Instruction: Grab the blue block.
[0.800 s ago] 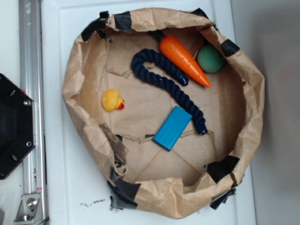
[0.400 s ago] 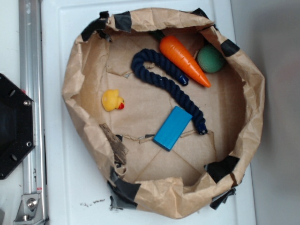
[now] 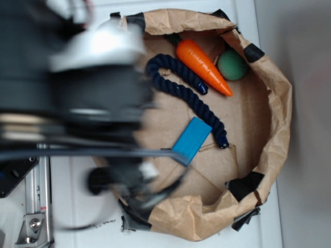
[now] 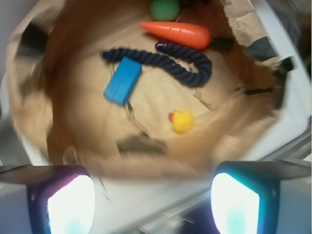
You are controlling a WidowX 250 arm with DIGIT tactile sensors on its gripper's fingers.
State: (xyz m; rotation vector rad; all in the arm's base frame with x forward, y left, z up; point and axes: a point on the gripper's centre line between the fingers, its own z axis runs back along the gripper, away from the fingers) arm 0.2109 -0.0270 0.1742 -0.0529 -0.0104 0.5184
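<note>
Nothing is grabbed yet: the blue block (image 3: 192, 140) lies flat on the paper bin's (image 3: 274, 119) floor beside the navy rope (image 3: 183, 88), while the hand (image 4: 146, 204), fingers spread wide and empty, hangs well short of it.

One flat sky-blue rectangular block (image 4: 123, 80), one orange plastic carrot (image 4: 178, 33), one green round ball (image 3: 232, 64), one navy twisted rope (image 4: 168, 62), one yellow rubber duck (image 4: 182, 121).

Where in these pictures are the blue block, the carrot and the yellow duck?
blue block (image 3: 192, 140): exterior view, middle of its top face.
carrot (image 3: 202, 66): exterior view, middle of its orange body.
yellow duck (image 4: 182, 121): wrist view, its body.
</note>
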